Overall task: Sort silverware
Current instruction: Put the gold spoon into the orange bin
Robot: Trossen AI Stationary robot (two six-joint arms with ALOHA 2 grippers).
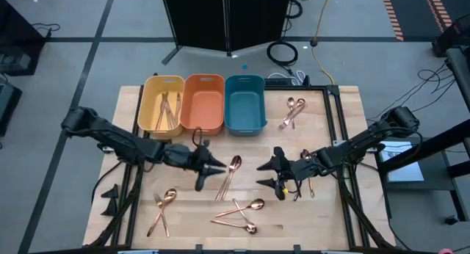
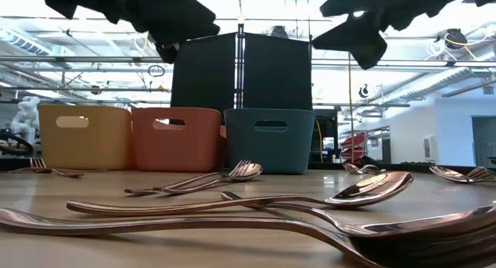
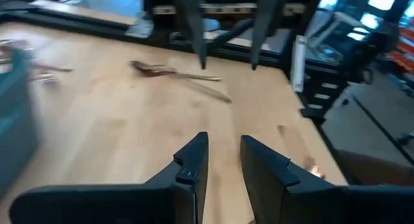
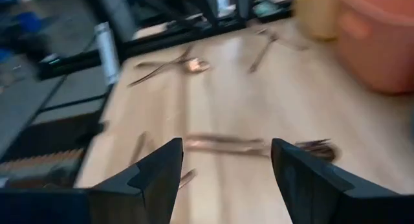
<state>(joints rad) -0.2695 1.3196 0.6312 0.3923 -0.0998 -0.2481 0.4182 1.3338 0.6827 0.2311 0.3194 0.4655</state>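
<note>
Copper silverware lies scattered flat on the wooden table: a spoon and fork (image 1: 230, 175) between the arms, several spoons (image 1: 239, 213) near the front, a fork and spoon (image 1: 163, 207) at front left, and more pieces (image 1: 294, 111) at far right. Some pieces lie in the yellow bin (image 1: 163, 103). My left gripper (image 1: 217, 168) (image 3: 223, 146) hovers above the table's middle, open with a narrow gap and nothing between its fingers. Facing it, my right gripper (image 1: 259, 173) (image 4: 226, 149) stands partly open above the table, also holding nothing.
An orange bin (image 1: 203, 103) and a teal bin (image 1: 244, 103) stand beside the yellow one along the far edge. A few more pieces (image 1: 305, 182) lie under the right arm. Bare wood shows between the bins and the two grippers.
</note>
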